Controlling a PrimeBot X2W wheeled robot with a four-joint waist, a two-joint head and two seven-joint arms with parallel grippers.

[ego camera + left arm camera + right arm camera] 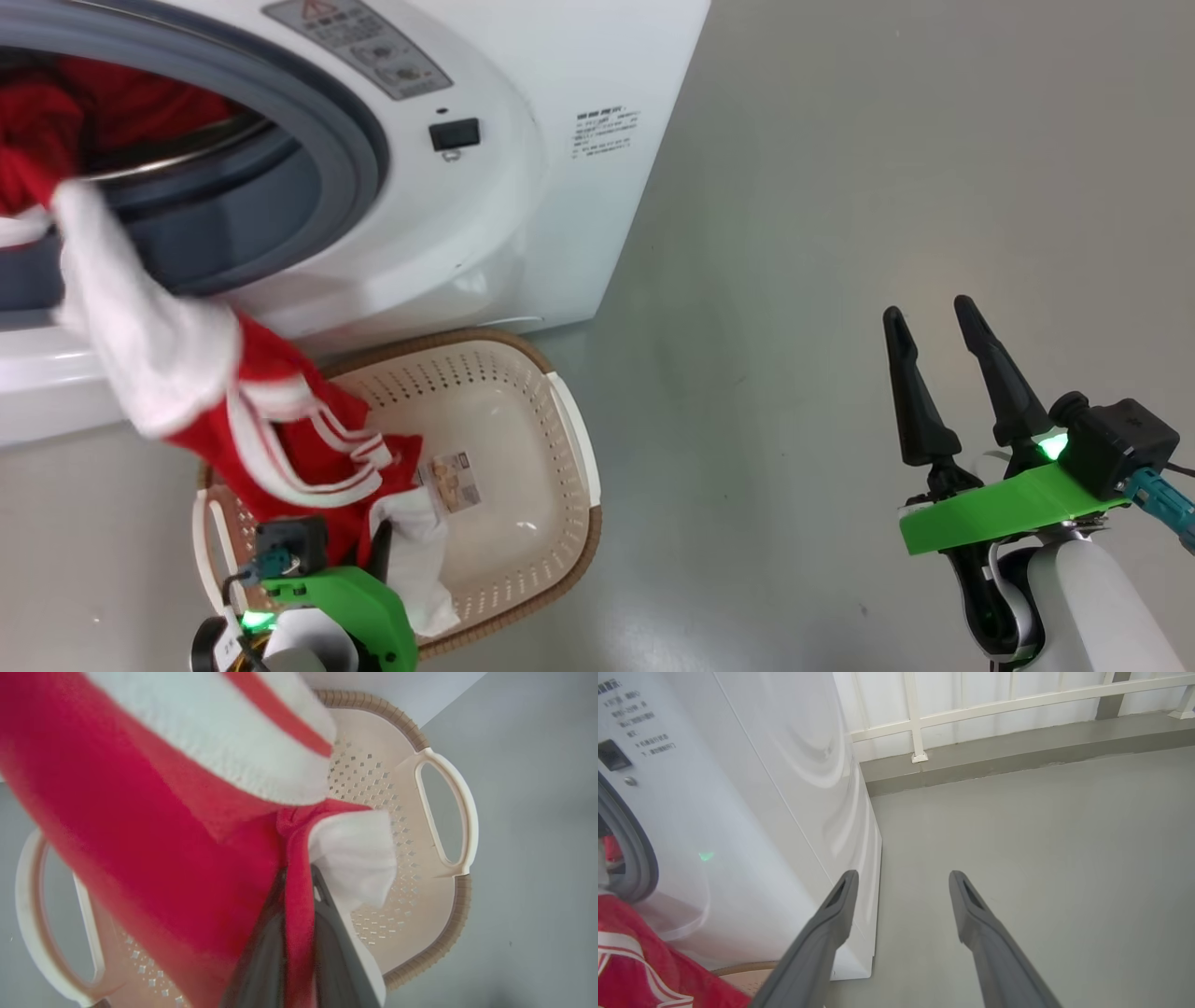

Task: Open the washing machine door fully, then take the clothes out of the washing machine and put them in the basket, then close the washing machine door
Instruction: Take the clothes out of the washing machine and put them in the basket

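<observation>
1. Far left of the head view: the mouth of the washing machine (523, 233) stands uncovered, with the grey rubber ring (359, 159) and the steel drum edge (187, 154) exposed. The door-opening step reads as done. I can't tell how far the washing machine door is swung.
2. The clothes (271, 420) are red-and-white fabric strung from inside the drum, over the ring's lower lip and down toward the basket. The upper end sits in the drum with more red bunched behind it. I'd call extraction partway, not finished.
3. The left gripper (299, 877) has its fingers pinched together on a red fold of the clothes, with a white flap just beside the pinch. Its wrist view looks straight down into the basket, so the grip is above the basket interior.
4. The basket (571, 420) sits on the floor (794, 280) against the machine's front, below the mouth. The low end of the fabric hangs inside its rim, next to the paper label (450, 481) on the bottom. I can't tell whether the fabric rests on the bottom.
5. The right gripper (927, 308) is at far right with its fingers spread apart and nothing between them. It is over bare floor, well apart from the basket and the clothes.
6. Status, my read:
   - Done: door open.
   - In progress: first haul over the basket, not yet released.
   - Left: drop this fabric, clear the remaining red from the drum, close the door.
   - Snag risk: fabric dragging over the rubber lip.
</observation>
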